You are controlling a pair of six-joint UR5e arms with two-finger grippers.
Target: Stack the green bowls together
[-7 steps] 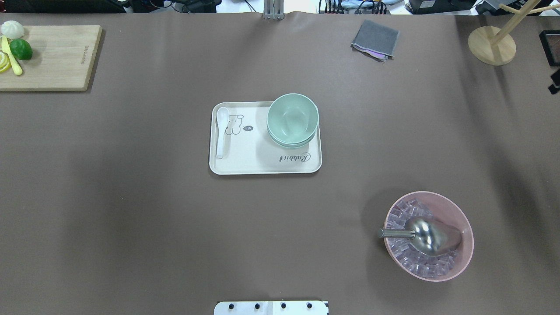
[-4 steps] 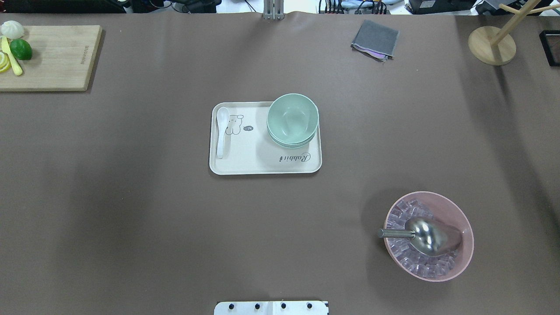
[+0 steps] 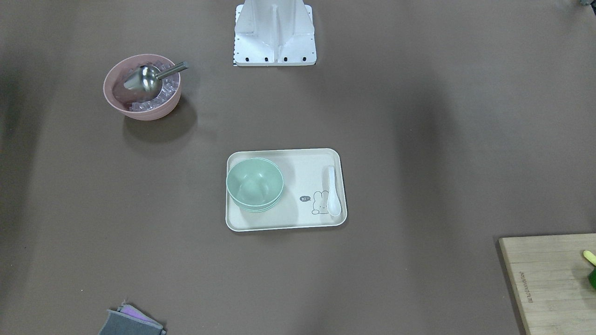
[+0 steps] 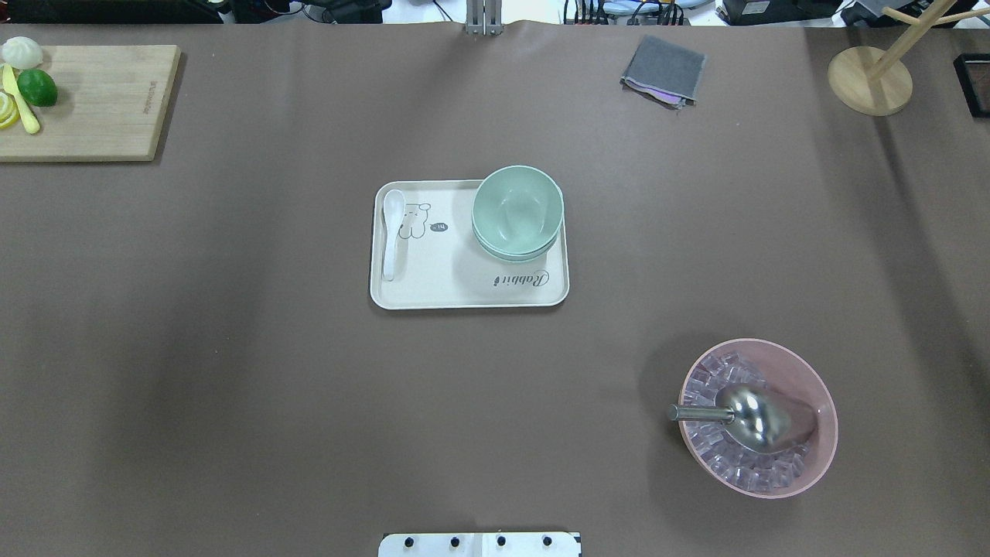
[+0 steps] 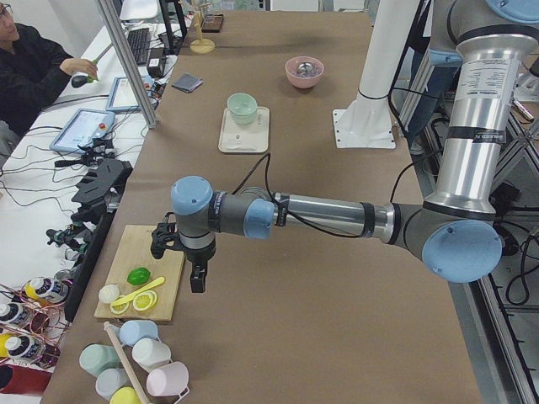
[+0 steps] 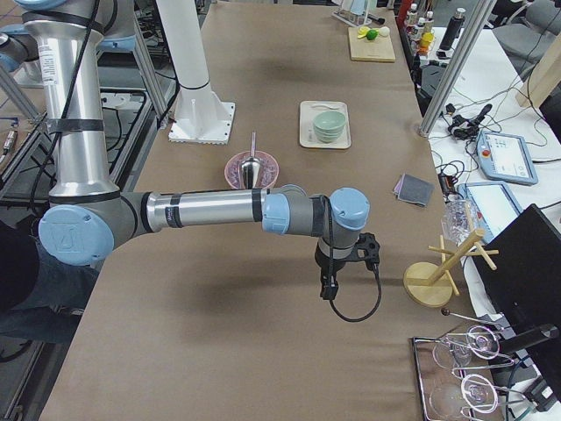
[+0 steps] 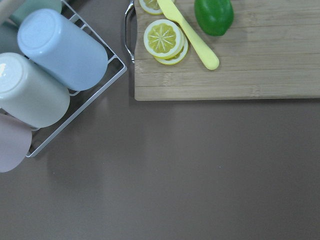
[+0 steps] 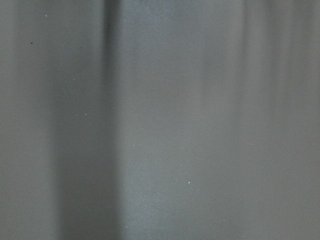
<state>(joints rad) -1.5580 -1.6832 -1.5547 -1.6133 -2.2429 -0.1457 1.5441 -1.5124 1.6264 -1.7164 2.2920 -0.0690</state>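
green bowls (image 4: 517, 213) nested; stacking looked done
they sat on the tray (image 4: 433, 288); left hand (image 5: 198, 284) and right hand (image 6: 327, 292) hung at the counter's (image 4: 232, 348) ends, both empty, whether open or closed impossible to tell; no further move seemed needed.

2 high views face each other, sharing the green bowls (image 4: 517, 209); 2 end views look lengthwise; wrist cameras point down, close.

- Green bowls (image 4: 517, 210): three
- Pink bowl (image 4: 808, 370): one
- Metal scoop (image 4: 762, 418): one
- Tray (image 4: 441, 288): one
- White spoon (image 4: 393, 232): one
- Cutting board (image 4: 100, 100): one
- Grey cloth (image 4: 663, 68): one
- Lime (image 4: 37, 87): one
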